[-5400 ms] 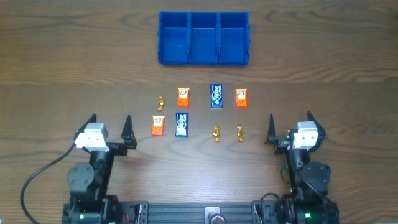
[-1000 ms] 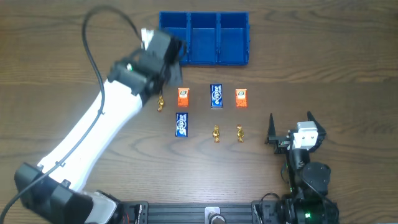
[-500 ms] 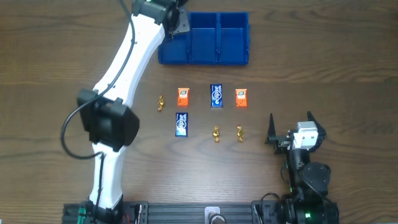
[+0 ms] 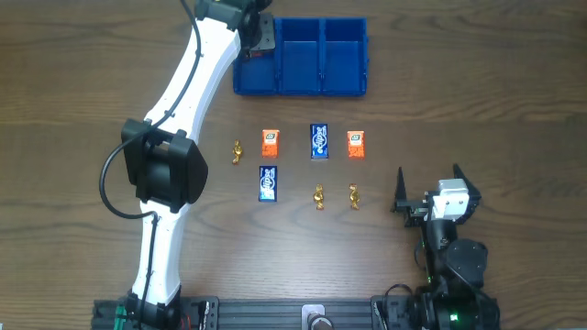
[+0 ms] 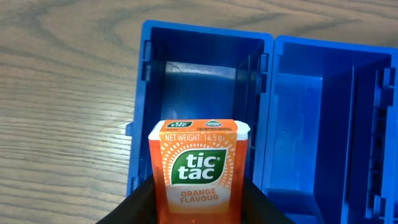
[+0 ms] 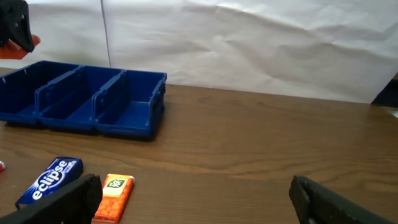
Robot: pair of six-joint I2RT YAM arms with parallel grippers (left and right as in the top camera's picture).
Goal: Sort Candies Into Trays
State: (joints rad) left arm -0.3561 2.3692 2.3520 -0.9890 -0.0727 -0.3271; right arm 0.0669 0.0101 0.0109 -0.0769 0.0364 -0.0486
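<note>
Lower the orange mint box (image 5: 200,168), clamped in left jaws, well inside the blue tray (image 5: 205,29) left-end bin before releasing, and leave right jaws parked apart.

A lab-style test bench (it seems): wooden table (image 4: 514,82), white sheet backdrop (image 6: 249,43).

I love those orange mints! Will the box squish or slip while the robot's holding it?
Probably not squish: the orange box looks like hard plastic, with straight edges between the left fingers. Its smooth, flat sides might be slippery. It's small, so likely light.
</note>
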